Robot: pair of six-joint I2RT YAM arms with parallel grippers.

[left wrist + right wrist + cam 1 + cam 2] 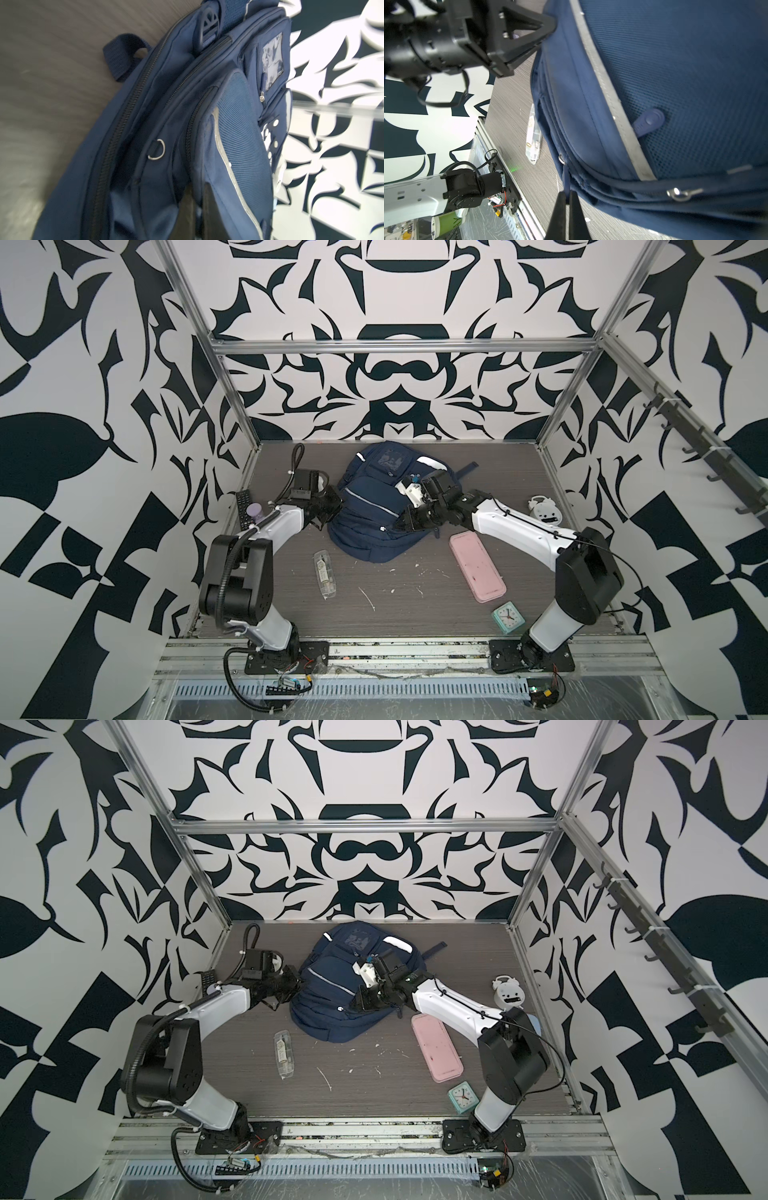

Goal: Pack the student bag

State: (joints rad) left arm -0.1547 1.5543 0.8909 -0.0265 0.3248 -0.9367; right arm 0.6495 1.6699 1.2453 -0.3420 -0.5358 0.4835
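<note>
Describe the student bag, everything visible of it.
The student bag is a navy woven-fabric backpack lying front-up on the grey table, top toward the back wall. Grey reflective strips, zipped front pockets, a clear window pocket, a metal D-ring and a carry loop show. The left gripper is shut on its side fabric; the right gripper pinches a navy zipper pull.

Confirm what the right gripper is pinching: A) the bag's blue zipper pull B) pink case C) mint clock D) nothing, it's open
A: in the right wrist view the right gripper is shut on the blue zipper pull hanging off the student bag.
</note>
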